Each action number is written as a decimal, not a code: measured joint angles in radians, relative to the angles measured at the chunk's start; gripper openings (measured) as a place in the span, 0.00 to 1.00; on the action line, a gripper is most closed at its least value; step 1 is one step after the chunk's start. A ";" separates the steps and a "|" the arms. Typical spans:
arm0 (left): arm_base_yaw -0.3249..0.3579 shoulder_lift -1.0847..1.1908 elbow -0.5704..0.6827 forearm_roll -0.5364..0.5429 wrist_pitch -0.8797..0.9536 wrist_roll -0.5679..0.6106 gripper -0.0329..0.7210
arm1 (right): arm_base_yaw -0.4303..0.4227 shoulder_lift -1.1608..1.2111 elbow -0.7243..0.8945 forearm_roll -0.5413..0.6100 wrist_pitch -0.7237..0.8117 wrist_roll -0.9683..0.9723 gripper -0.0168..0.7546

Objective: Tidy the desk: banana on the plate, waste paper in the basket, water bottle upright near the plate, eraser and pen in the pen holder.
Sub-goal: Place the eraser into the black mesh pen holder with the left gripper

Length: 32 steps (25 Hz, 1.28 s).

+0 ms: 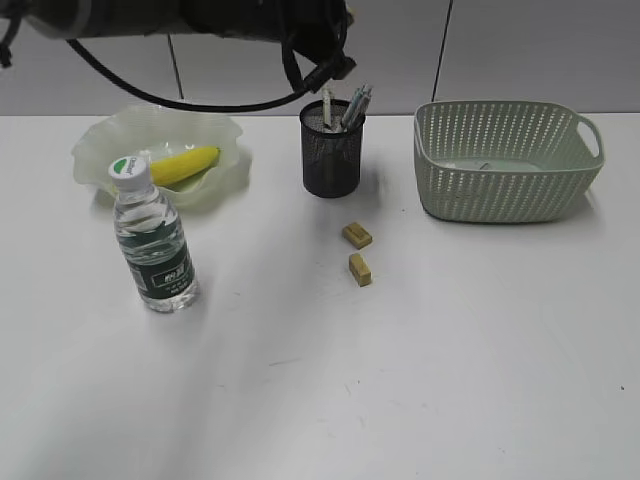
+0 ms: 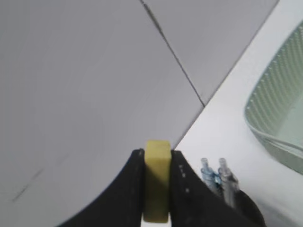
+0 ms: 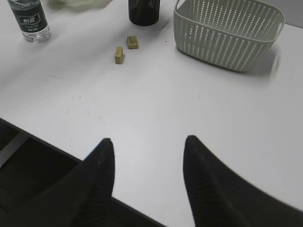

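Grey panelled wall [image 1: 520, 45] behind, dark seams.

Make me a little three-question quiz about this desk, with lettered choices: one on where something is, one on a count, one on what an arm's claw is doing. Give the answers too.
1. Where is the banana?
A. In the wavy green plate
B. In the basket
C. Beside the bottle on the desk

2. How many small yellowish erasers lie loose on the desk?
A. None
B. Two
C. Four

3. What is the left gripper doing?
A. Standing open and empty
B. Clamped on a yellowish eraser block
C. Holding a pen

Answers: 1 A, the banana rests inside the ruffled plate behind the upright water bottle. 2 B, one eraser and a second lie in front of the pen holder. 3 B, the left wrist view shows the block pinched between the black fingers.
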 joint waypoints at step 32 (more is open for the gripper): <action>0.017 0.089 0.000 -0.131 0.012 -0.001 0.60 | 0.000 0.000 0.000 0.000 -0.001 0.000 0.52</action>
